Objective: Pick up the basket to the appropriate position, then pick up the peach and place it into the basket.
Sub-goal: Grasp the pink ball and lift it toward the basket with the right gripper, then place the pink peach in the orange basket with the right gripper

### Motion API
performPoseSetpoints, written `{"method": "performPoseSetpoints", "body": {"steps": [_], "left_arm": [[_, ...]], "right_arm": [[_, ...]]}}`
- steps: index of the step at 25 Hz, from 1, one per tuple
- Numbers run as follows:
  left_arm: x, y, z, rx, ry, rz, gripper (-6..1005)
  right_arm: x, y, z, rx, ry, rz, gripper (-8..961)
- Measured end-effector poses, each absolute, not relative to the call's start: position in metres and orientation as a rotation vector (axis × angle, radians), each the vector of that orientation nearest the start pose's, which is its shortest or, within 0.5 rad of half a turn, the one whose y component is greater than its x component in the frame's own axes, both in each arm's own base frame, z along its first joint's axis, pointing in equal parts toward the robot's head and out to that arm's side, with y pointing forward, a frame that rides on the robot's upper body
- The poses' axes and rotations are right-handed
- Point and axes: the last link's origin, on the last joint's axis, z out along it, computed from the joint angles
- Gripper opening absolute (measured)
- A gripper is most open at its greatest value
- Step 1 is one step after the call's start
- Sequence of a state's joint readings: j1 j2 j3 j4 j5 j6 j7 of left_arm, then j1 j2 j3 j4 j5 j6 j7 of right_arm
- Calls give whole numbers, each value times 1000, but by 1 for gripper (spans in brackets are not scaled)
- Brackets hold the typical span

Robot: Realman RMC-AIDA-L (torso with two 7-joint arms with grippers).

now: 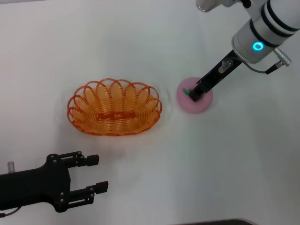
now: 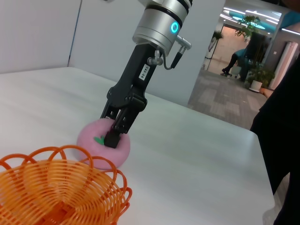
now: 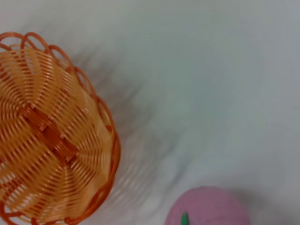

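Note:
The orange wire basket [image 1: 114, 113] stands upright on the white table, left of centre; it also shows in the left wrist view [image 2: 56, 192] and the right wrist view [image 3: 49, 136]. The pink peach [image 1: 202, 104] rests on the table to the basket's right, also in the left wrist view [image 2: 93, 138] and at the edge of the right wrist view [image 3: 208, 208]. My right gripper [image 1: 193, 95] comes down from the upper right; its fingertips [image 2: 112, 139] are still part open and closing around the peach's top beside the green leaf mark. My left gripper [image 1: 97, 174] is open and empty, near the front left, apart from the basket.
The white table [image 1: 150, 42] runs wide around both things. A dark strip marks its front edge [image 1: 211, 222]. The right arm's white link [image 1: 267, 28] hangs over the far right.

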State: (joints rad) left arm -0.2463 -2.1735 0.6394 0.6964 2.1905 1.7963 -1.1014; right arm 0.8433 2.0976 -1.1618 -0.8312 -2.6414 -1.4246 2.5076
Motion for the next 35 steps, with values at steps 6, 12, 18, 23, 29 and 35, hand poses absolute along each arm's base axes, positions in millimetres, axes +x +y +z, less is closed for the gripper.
{"method": "performPoseSetpoints", "body": {"steps": [6,12,18,23,29,35], "left_arm": [[-310,206,-33,-2887,-611,-729,631],[-308,206,-32,-2894,-602,-742,630],[-308,207,-32,-2896,-596,-744,629],[-306,208,-31,-2896,-587,-756,628],[-306,209,-29,-2896,-579,-759,626],[-305,210,-29,-2898,-573,-757,625]], "right_arm": [[195,388,-20,-2585,1195,-440,445],[181,393,-1,-2642,1218,-217,311],[149,387,-11,-2807,1144,-17,236],[130,383,-28,-2904,1065,60,207],[121,384,-56,-2921,989,26,207],[121,385,-76,-2928,970,-6,222]]}}
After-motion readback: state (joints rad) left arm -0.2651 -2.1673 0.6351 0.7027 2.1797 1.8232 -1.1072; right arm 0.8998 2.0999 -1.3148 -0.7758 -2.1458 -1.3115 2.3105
